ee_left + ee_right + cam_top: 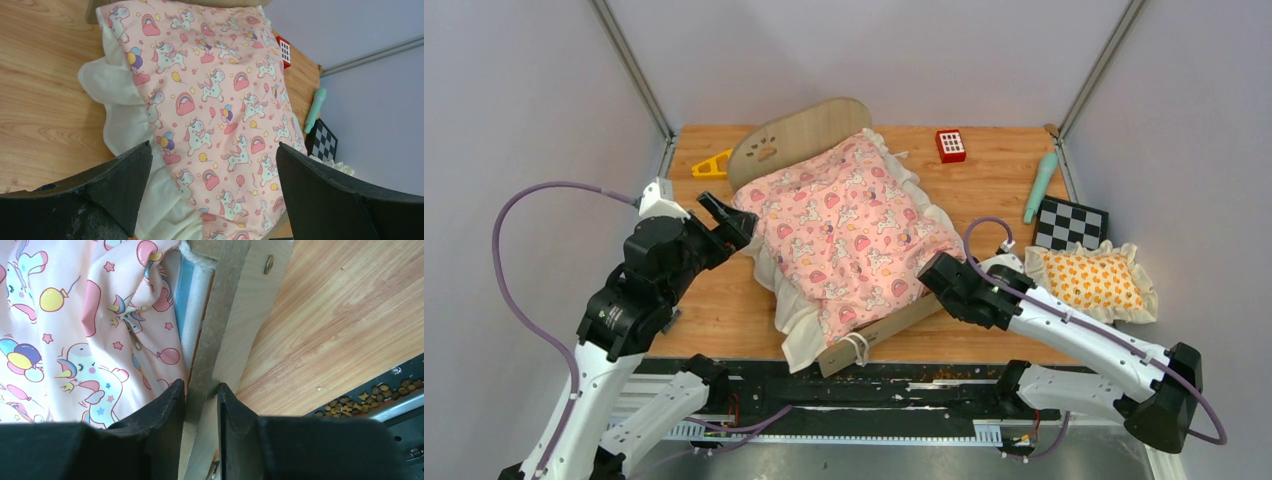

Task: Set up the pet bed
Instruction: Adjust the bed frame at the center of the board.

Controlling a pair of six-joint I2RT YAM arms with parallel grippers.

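Gripping the pet bed [844, 235] at its foot corner, the right hand [201, 390] is clamped on the frame's foot-end board [220, 315]. The left hand [214, 160] is spread wide and holds nothing, just beside the quilt [220, 95] near the headboard [799, 135]. The bed sits askew in the middle of the worktop [994, 185]. The striped mattress [192, 295] is in the frame and the quilt is spread over it. The bedding looks laid, so squaring the bed and smoothing creases probably remain. A frilled pillow [1092, 280] lies well apart to the right.
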